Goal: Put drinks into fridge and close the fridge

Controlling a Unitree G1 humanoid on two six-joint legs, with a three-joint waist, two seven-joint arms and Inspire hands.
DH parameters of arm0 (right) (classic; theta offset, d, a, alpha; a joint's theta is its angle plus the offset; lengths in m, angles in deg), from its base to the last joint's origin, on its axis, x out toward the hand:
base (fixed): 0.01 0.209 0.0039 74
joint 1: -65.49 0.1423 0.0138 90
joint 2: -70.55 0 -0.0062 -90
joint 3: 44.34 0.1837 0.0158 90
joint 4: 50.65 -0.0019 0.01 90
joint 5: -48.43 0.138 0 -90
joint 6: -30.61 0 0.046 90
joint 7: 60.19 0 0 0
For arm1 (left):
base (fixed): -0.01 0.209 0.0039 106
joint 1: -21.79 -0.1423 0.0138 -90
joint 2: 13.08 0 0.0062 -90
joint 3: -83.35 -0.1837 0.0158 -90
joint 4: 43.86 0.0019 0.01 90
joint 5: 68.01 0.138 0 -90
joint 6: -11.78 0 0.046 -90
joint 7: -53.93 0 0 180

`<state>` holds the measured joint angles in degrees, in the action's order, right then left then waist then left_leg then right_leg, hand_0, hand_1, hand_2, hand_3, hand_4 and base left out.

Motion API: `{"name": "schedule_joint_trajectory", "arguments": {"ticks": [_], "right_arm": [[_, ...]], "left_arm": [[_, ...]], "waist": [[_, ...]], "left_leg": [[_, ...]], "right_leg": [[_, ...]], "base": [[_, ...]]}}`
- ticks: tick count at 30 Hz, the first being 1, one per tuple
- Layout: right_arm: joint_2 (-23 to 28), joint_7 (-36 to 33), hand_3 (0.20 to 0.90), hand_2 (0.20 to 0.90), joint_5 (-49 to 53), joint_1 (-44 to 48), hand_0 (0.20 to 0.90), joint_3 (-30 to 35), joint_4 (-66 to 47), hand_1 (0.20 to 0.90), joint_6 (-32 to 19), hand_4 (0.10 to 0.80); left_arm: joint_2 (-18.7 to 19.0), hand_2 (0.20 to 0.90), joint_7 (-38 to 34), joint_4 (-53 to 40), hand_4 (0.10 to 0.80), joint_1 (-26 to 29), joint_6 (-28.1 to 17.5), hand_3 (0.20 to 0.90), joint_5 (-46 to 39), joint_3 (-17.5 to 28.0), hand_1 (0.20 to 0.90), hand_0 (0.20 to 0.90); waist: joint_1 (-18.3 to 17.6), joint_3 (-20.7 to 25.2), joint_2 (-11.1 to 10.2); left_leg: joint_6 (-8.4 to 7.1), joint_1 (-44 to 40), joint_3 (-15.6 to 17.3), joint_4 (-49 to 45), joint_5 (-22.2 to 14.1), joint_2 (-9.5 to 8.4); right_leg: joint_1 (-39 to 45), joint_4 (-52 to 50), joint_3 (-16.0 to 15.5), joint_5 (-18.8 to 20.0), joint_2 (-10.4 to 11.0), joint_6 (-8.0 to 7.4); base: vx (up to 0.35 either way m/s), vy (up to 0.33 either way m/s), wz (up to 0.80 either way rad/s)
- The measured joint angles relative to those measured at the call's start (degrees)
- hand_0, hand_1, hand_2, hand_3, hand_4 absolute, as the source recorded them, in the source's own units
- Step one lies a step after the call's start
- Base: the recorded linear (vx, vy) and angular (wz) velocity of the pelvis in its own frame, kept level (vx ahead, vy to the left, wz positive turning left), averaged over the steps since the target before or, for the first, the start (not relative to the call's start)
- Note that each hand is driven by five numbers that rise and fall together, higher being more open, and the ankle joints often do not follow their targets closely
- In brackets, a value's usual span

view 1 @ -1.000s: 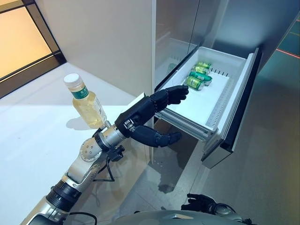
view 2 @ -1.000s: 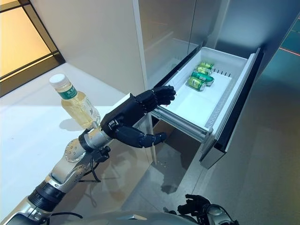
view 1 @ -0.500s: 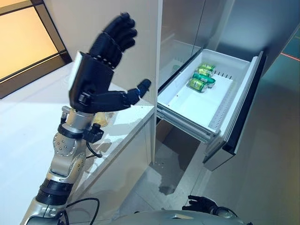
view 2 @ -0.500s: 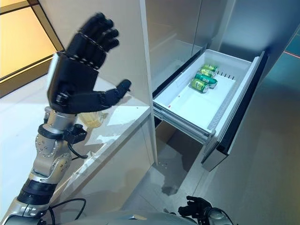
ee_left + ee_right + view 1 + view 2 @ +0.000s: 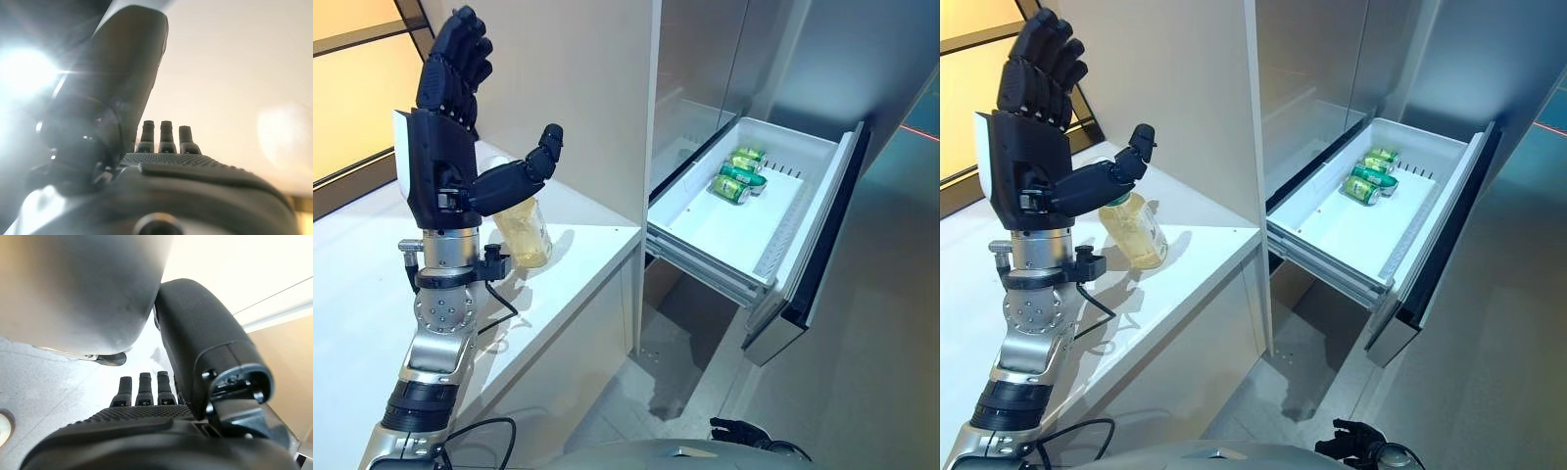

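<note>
A clear bottle (image 5: pixel 525 236) of yellow drink stands upright on the white counter (image 5: pixel 592 250); its cap and upper part are hidden behind my left hand (image 5: pixel 440 162). That hand is raised upright above the counter, open and empty, with its thumb reaching out over the bottle. In the left wrist view its fingers (image 5: pixel 166 134) stand straight. The fridge's white drawer (image 5: pixel 705 253) is pulled out to the right, and several green cans (image 5: pixel 736 176) lie at its far end. My right hand (image 5: pixel 1351 437) hangs low near the floor, fingers (image 5: pixel 142 386) relaxed, holding nothing.
A tall pale panel (image 5: pixel 597 98) rises at the counter's far edge, beside the fridge opening. The drawer's dark front (image 5: pixel 822 245) juts into the grey floor space to the right. A dark-framed window (image 5: pixel 372 166) lies at the far left.
My left hand has swung from the drawer's near edge up and left to stand upright over the counter, now covering the bottle's top. The camera shifted slightly.
</note>
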<state>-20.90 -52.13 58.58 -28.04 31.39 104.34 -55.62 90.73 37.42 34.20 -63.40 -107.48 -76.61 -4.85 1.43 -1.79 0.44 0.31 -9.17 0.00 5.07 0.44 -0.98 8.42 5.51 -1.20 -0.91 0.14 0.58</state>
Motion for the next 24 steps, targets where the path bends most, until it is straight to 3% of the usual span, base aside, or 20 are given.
{"name": "schedule_joint_trajectory", "arguments": {"ticks": [9, 24], "right_arm": [[-0.1, 0.0, 0.900, 0.900, 0.0, 0.0, 0.900, 0.8, 0.0, 0.900, 0.3, 0.800], [-0.1, 0.0, 0.900, 0.900, 1.2, 0.1, 0.900, 1.1, 0.0, 0.900, 1.7, 0.800]], "left_arm": [[0.0, 0.900, -5.6, 5.2, 0.800, -2.1, 7.9, 0.900, 4.3, 0.5, 0.900, 0.900], [0.0, 0.900, -11.7, 6.2, 0.800, -2.1, 9.2, 0.900, 6.3, 2.8, 0.900, 0.900]], "waist": [[0.1, 0.0, 0.0], [0.2, 0.0, -0.1]], "left_leg": [[0.12, 0.5, -0.7, 0.0, 0.3, -0.08], [0.09, 0.6, -1.0, 0.0, 0.4, -0.08]], "right_leg": [[-0.2, 0.0, -0.7, 0.0, 0.1, -0.01], [-0.1, 0.0, -1.1, 0.0, 0.1, -0.01]], "base": [[0.007, 0.003, 0.04], [0.000, 0.000, 0.00]]}}
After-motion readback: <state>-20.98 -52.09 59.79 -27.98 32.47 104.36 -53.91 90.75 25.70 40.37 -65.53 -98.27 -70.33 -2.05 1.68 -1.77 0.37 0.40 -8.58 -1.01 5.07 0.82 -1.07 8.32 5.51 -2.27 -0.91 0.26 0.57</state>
